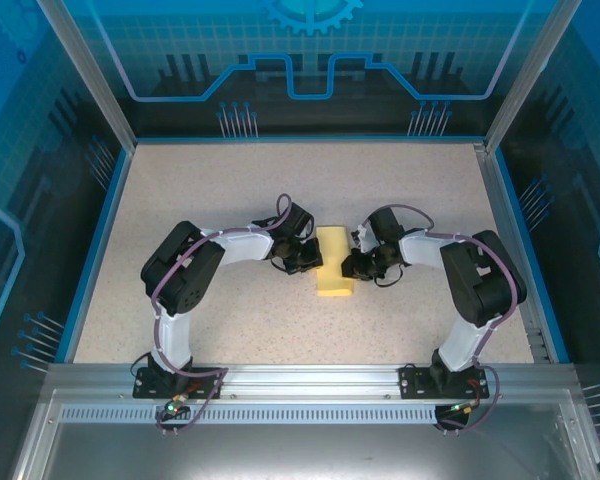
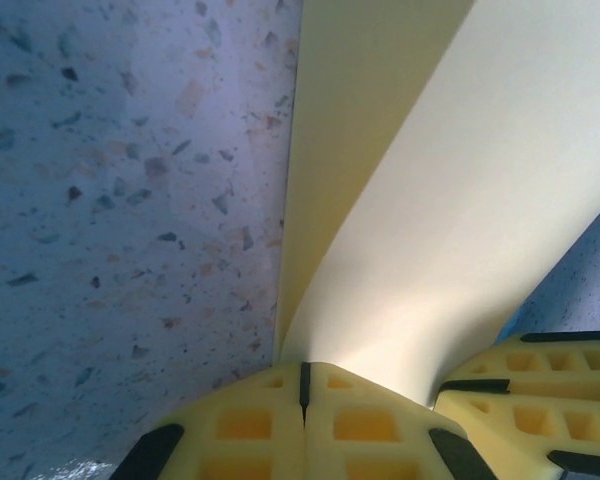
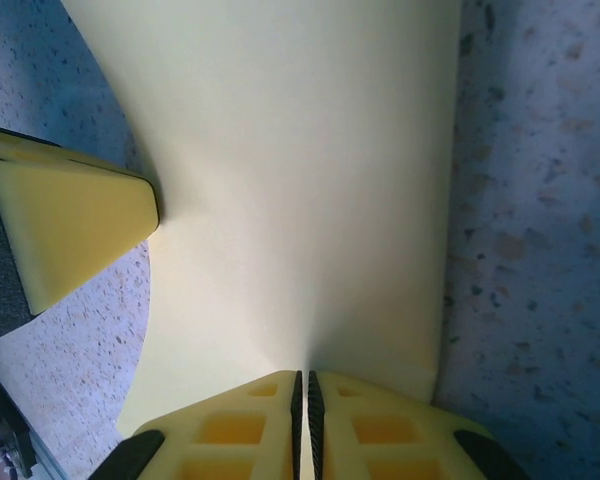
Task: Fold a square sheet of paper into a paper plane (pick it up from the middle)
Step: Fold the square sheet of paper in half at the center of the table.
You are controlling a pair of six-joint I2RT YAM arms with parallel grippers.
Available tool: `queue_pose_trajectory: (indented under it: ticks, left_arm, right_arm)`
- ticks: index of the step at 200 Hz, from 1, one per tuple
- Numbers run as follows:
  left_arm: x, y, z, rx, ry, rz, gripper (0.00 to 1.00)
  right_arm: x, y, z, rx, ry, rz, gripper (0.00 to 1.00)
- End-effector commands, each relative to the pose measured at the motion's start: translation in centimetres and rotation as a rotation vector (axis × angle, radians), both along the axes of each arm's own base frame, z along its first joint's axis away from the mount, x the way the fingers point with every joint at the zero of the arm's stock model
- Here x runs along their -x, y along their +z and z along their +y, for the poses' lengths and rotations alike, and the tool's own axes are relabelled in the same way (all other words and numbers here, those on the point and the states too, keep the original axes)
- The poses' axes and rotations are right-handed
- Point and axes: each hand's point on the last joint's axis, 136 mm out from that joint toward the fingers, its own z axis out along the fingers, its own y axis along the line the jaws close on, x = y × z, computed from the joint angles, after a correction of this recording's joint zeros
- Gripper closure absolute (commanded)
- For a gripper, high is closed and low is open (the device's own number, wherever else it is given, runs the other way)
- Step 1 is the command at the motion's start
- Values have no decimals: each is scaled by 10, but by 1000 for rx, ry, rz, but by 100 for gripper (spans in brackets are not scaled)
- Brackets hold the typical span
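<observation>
The square sheet of paper (image 1: 334,262) is pale yellow and lies between the two grippers at mid-table, partly doubled over. In the left wrist view one layer (image 2: 330,150) lies flat on the table while another (image 2: 480,220) arches up over it. My left gripper (image 2: 302,378) is shut, its tips set against the sheet's left edge where the raised layer starts. My right gripper (image 3: 302,385) is nearly shut on the sheet (image 3: 300,200), which runs straight into its nearly closed jaws. The left gripper's fingers (image 3: 70,215) touch the sheet's left edge in the right wrist view.
The speckled beige tabletop (image 1: 230,190) is fenced by blue rails and aluminium posts (image 1: 90,80). Both arms (image 1: 180,275) bend inward toward the middle, their bases on the metal bar (image 1: 300,380) at the near edge.
</observation>
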Motion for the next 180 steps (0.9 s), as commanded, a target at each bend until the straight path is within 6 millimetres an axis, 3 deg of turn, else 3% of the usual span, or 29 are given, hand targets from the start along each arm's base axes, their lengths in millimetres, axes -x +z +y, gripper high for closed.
queue_pose_trajectory:
  ticks: [1, 29, 114, 160, 180]
  left_arm:
    - [35, -50, 32, -188, -8, 141, 100]
    - [35, -50, 33, -188, -9, 143, 100]
    - [36, -52, 33, -190, -9, 145, 100]
    - [37, -53, 32, -191, -11, 145, 100]
    - [36, -52, 31, -189, -10, 143, 100]
  right_arm:
    - [3, 13, 0, 5, 9, -16, 86]
    - [7, 22, 3, -18, 22, -32, 86]
    - [31, -14, -10, 60, 4, 68, 86]
    - [28, 16, -4, 0, 19, -16, 86]
    - [37, 11, -3, -2, 24, 13, 86]
